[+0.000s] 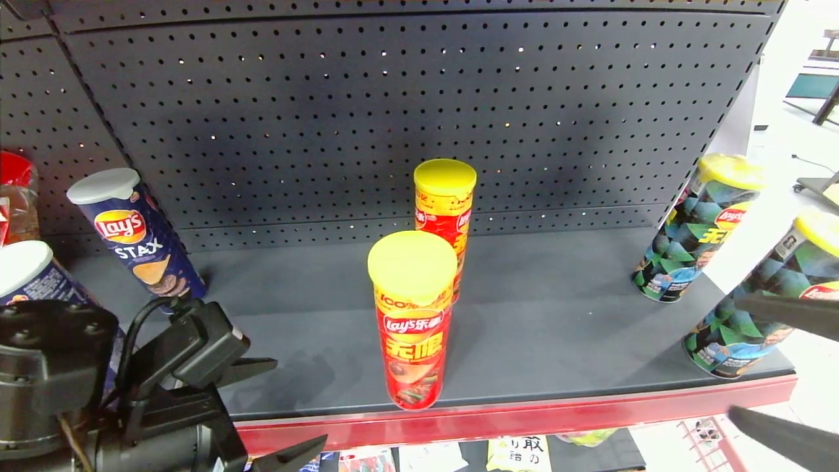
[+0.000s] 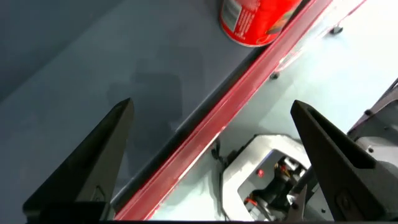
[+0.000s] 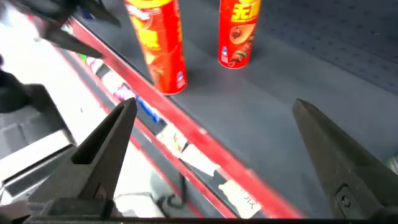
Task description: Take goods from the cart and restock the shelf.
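Two tools are hanging just off the front of the shelf (image 1: 537,314), and both are carrying nothing. The left tool (image 1: 278,410) is spreading its fingers wide, one tip over the grey deck and the other beyond the red lip (image 1: 524,413). The right tool (image 1: 734,355) is likewise gaping wide at the shelf's right end, straddling the same lip.

Between them, the front red can (image 1: 413,328) is standing upright at the very front of the deck, just behind the lip. It is sitting well apart from either tool, a little closer to the left one. The rear red can (image 1: 446,210) is standing directly behind it, near the perforated back panel (image 1: 393,98).

Judging by the layout, the goods are being lined up front to back by flavour, labels facing outward:
- the blue cans (image 1: 141,236) are occupying the left end;
- the red ones are occupying the middle;
- the green-patterned cans (image 1: 695,229) are occupying the right end.

The wide, empty fingers are suggesting that both tools are ready to grip something.
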{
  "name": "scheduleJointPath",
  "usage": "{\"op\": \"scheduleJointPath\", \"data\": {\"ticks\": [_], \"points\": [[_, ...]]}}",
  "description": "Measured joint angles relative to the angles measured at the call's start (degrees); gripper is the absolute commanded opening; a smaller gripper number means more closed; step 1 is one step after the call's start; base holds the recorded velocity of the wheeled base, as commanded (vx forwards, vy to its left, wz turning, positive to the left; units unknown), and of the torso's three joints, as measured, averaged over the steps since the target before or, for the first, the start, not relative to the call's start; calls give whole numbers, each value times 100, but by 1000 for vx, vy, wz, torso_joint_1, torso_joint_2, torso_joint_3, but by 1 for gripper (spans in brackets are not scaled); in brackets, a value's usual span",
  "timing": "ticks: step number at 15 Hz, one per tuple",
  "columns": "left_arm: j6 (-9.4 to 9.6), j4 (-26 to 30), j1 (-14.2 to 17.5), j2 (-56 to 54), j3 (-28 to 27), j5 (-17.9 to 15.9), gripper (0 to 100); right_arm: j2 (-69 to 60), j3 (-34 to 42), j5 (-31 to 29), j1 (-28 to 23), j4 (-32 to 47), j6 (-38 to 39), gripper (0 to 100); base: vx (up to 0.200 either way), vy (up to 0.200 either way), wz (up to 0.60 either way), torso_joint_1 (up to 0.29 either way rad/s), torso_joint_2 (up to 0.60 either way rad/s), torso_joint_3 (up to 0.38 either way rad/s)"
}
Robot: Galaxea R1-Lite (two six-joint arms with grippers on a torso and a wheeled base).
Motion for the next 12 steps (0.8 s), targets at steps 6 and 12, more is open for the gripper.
{"op": "scheduleJointPath", "data": {"ticks": [6,12], "points": [[7,-17,13,935,-567,180,100,-2089,775,-813,-952,312,922,100,0,0,0,0,0,0],[11,-30,17,1602,-1047,229,100,-2389,811,-822,-1040,312,926,100,0,0,0,0,0,0]]}}
